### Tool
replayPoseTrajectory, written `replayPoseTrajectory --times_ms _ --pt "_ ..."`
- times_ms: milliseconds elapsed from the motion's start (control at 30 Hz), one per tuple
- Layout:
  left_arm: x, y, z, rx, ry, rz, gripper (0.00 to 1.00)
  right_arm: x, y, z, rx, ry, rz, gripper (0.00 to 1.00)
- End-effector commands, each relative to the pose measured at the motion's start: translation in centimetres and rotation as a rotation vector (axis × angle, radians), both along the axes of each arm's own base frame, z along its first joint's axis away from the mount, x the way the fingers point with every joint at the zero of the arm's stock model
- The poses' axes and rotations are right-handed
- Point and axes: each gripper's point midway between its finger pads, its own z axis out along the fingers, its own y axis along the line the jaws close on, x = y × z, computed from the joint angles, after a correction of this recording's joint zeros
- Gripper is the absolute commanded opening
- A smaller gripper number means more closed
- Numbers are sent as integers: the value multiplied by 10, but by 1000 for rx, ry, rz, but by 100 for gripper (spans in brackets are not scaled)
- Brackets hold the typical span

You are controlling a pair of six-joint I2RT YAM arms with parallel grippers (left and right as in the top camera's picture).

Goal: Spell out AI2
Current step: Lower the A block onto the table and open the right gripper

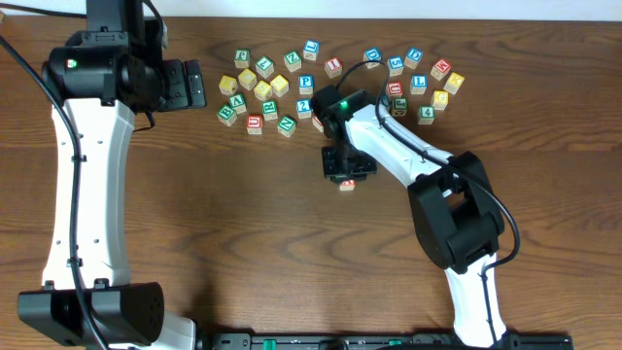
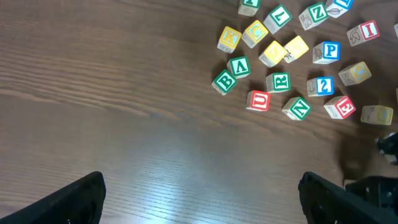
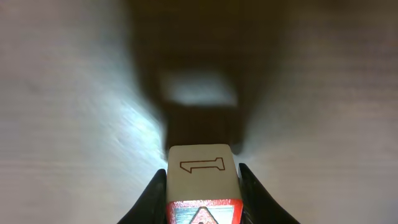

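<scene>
Red-edged wooden letter block (image 3: 202, 183) is clamped in the right hand (image 3: 203, 177), low over the brown wooden surface (image 3: 74, 93). It is well apart from the scattered wooden letter blocks (image 1: 306, 84). I'd lower it squarely, then release gently. Left hand (image 2: 200, 186) hangs spread.

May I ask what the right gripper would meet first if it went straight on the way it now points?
The right gripper, shut on the cream wooden block marked 1, faces bare brown wooden table; the block would likely touch it first, though the gap is unclear.
</scene>
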Motion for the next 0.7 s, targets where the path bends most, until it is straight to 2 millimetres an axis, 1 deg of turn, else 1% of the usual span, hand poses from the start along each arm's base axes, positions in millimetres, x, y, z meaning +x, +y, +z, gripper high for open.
replayPoseTrajectory --times_ms 0,167,267,467,567,667 --pt "-1 1 -1 5 4 -9 98 6 13 -2 52 -27 -74 18" --pt "-1 1 -1 5 5 -10 98 23 31 -1 108 -104 -120 20" --pt "-1 1 -1 4 5 -10 98 26 37 0 125 -120 -114 20" --pt "-1 1 -1 4 5 -10 98 16 46 -2 115 -109 -81 20" --pt "-1 1 -1 4 5 -10 98 6 46 -3 92 -88 -57 19" --pt "-1 1 -1 5 5 -10 98 3 44 -3 80 -78 -56 19"
